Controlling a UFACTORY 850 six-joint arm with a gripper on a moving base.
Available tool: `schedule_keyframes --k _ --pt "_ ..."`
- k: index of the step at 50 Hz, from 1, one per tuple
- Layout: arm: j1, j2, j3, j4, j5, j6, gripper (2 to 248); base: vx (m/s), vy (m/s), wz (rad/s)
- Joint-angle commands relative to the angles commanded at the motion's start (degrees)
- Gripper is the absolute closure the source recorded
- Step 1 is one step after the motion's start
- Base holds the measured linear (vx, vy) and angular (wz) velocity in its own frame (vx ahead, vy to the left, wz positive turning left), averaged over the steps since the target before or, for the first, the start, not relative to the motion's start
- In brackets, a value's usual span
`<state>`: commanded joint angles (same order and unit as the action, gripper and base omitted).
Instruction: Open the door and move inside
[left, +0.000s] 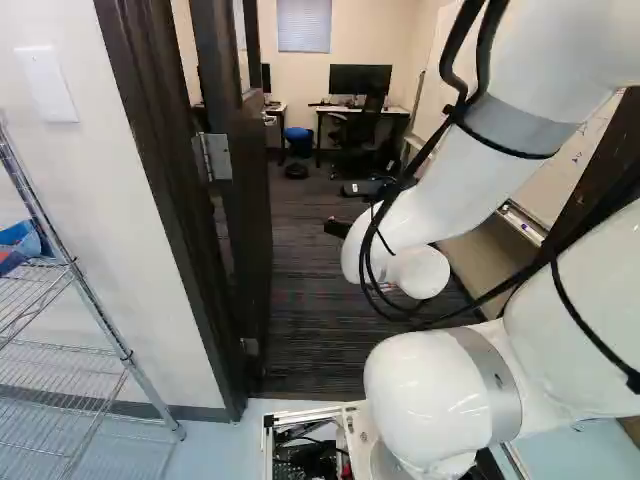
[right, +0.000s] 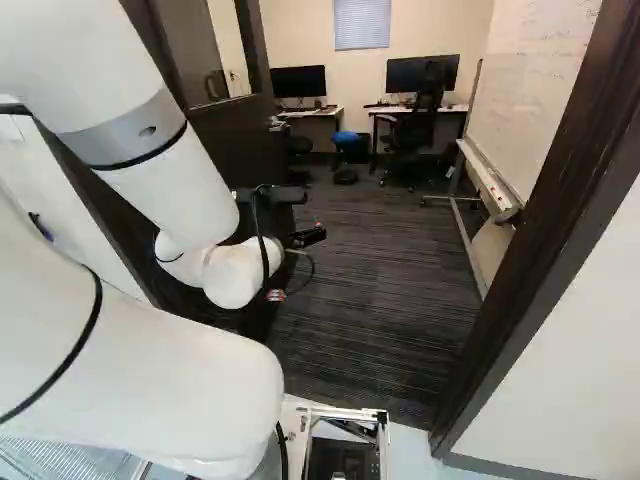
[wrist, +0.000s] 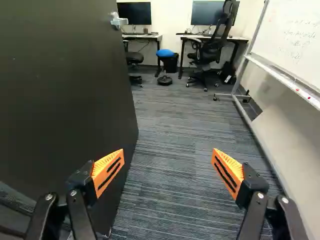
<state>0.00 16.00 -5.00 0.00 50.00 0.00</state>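
Zero grip right now, with fingers spread wide around nothing. Reaching in past door frame, beside door already swung inward, probably to block any swing back tbh. Can't tell if touching. Looks like room to roll base through, just gotta mind arm clearance.

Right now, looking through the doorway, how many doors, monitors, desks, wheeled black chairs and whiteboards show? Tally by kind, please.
Door: 1
Monitors: 2
Desks: 2
Wheeled black chairs: 2
Whiteboard: 1
Total: 8
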Motion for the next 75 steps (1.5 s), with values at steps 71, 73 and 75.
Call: schedule_keyframes --k 71,73,75 --pt "0.0 0.0 0.0 0.0 0.0 0.0 3 0.127 -0.047 -0.075" --pt "0.0 0.0 0.0 0.0 0.0 0.0 3 0.158 -0.012 -0.021" --pt "0.0 0.0 0.0 0.0 0.0 0.0 3 0.154 -0.004 -0.027"
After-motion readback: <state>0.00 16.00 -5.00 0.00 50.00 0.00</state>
